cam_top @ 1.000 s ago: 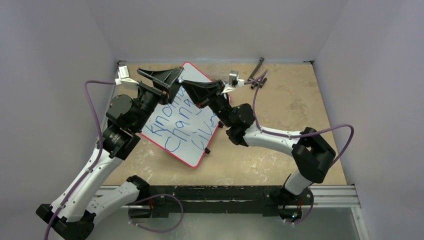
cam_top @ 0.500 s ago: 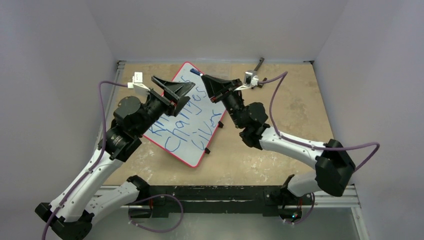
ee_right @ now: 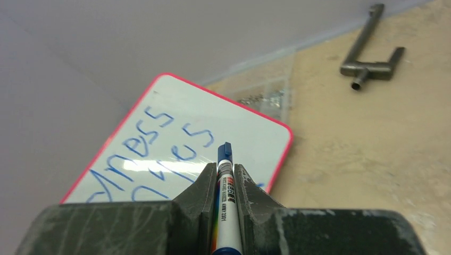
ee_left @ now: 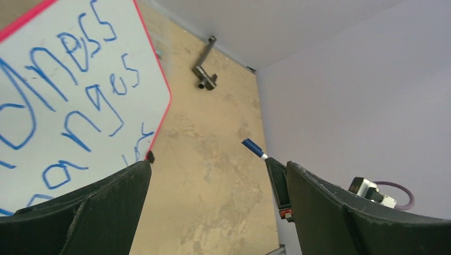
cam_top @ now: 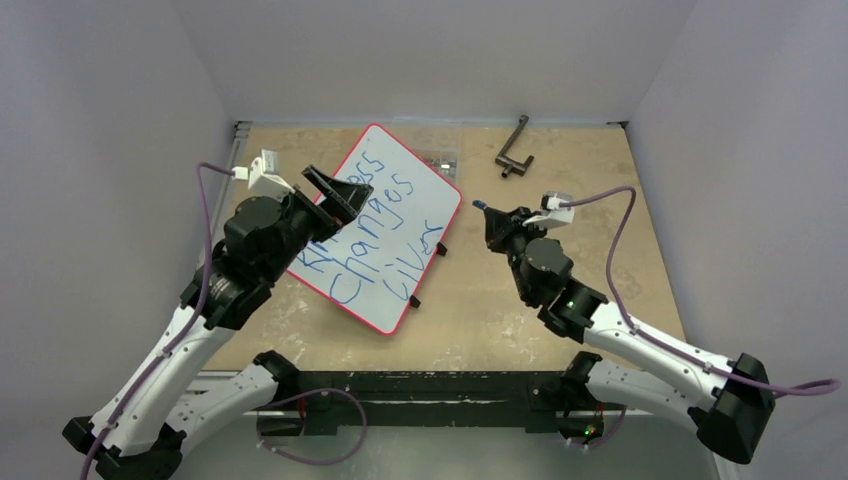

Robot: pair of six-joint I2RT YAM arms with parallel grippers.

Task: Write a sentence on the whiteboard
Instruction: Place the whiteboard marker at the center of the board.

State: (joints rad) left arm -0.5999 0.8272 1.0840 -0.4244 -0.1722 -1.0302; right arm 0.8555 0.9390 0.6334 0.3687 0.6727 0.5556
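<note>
Grey metal tool (ee_right: pixel 369 68), clear box (ee_right: pixel 274 85) — wooden tabletop (ee_right: pixel 372 138)

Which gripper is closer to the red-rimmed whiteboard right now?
Left. The left gripper hangs open over the left edge of the red-rimmed white whiteboard. The right gripper sits off the board's right edge, shut on a blue-capped marker.

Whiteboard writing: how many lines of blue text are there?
3. First line, partly under the left gripper; second line across the whiteboard's middle; short third line by its right edge.
</note>
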